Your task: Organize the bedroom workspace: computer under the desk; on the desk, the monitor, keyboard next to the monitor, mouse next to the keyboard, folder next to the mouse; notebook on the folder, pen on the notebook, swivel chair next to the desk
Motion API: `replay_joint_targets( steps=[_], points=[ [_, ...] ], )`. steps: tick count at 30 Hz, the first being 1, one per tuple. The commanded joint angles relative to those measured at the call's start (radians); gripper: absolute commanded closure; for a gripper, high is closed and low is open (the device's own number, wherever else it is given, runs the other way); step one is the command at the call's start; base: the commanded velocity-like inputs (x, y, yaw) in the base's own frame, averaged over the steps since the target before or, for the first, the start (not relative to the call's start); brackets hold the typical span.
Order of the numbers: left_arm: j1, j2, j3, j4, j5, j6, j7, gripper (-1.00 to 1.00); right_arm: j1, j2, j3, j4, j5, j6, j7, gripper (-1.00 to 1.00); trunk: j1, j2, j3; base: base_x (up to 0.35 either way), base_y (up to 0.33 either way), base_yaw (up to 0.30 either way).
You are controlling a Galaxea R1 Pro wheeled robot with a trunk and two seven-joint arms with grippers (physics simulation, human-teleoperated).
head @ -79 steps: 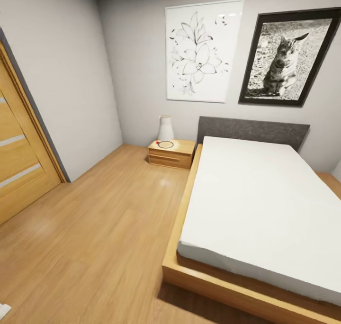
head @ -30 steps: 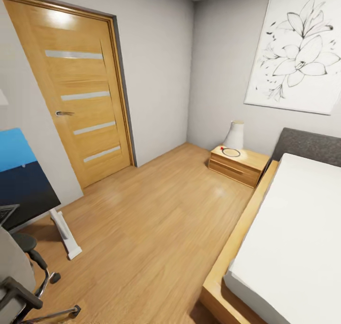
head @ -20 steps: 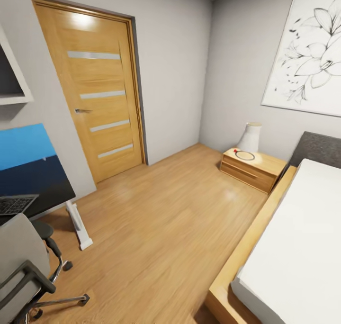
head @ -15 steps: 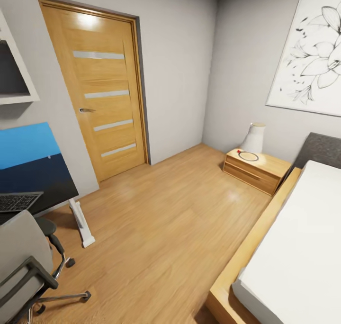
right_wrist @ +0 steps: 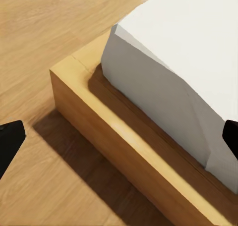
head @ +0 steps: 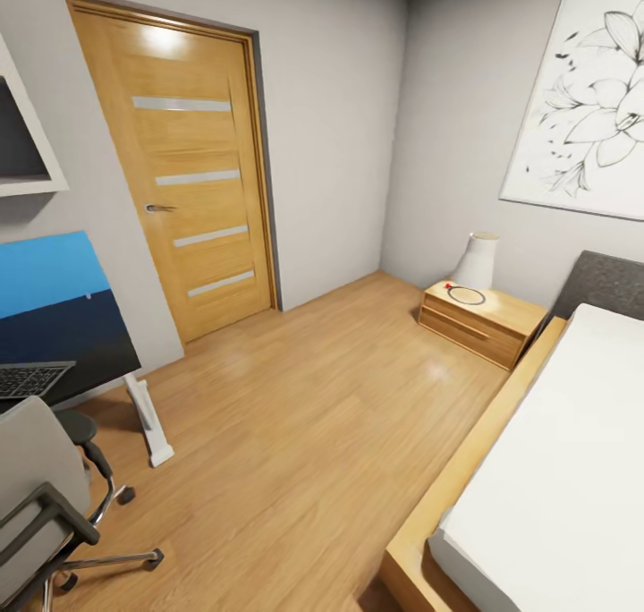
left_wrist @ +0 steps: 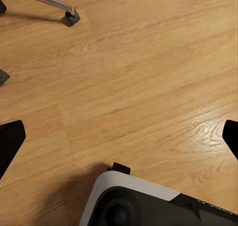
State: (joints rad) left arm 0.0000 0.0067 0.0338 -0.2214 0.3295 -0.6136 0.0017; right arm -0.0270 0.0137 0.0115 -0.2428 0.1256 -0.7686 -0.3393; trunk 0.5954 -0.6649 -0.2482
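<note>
Black claw fingertips (left_wrist: 10, 141), rounded white-and-black robot base (left_wrist: 148, 203) with dark round recess

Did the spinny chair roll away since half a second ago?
No. The chair sits in the same spot beside the desk leg. Both slid slightly left together in the head view, so the camera turned, not the chair.

At lower left the grey-upholstered swivel chair (head: 36, 496) stands before the glossy black desk (head: 67, 344), which bears the slim silver-framed keyboard (head: 27, 379).
</note>
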Motion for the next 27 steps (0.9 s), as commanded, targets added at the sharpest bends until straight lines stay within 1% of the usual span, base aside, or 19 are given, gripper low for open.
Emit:
replay_joint_targets(
  steps=[1,6,12,15,18,27],
  points=[
    [0.0,0.0,0.003,-0.001,-0.003,-0.002,0.0,-1.0,-0.001,0.0,0.001,0.0,0.028,0.0,-0.01,-1.0,0.0,-0.001,-0.001,0.0,-0.105,0.0],
    [0.0,0.0,0.003,-0.001,-0.003,-0.002,0.0,-1.0,-0.001,0.0,0.0,0.002,0.041,0.001,-0.01,-1.0,0.0,-0.001,-0.001,0.0,-0.081,0.0],
    [0.0,0.001,0.004,-0.001,-0.003,-0.002,0.001,-1.0,-0.001,0.001,-0.001,0.002,0.043,0.002,-0.011,-1.0,0.0,-0.001,-0.001,0.0,-0.01,0.003],
    [0.0,0.001,0.004,-0.001,-0.003,-0.002,0.0,-1.0,-0.001,0.001,-0.001,0.002,0.043,0.002,-0.011,-1.0,0.0,-0.001,-0.001,0.0,-0.001,0.088],
    [0.0,0.001,0.004,-0.001,-0.003,-0.002,0.0,-1.0,-0.001,0.002,-0.001,0.002,0.043,0.002,-0.012,-1.0,0.0,-0.001,-0.001,0.0,-0.001,0.199],
    [0.0,0.001,0.004,-0.001,-0.003,-0.002,0.0,-1.0,-0.001,0.003,-0.001,0.002,0.043,0.002,-0.011,-1.0,0.0,-0.001,-0.001,0.0,0.0,0.276]
  ],
)
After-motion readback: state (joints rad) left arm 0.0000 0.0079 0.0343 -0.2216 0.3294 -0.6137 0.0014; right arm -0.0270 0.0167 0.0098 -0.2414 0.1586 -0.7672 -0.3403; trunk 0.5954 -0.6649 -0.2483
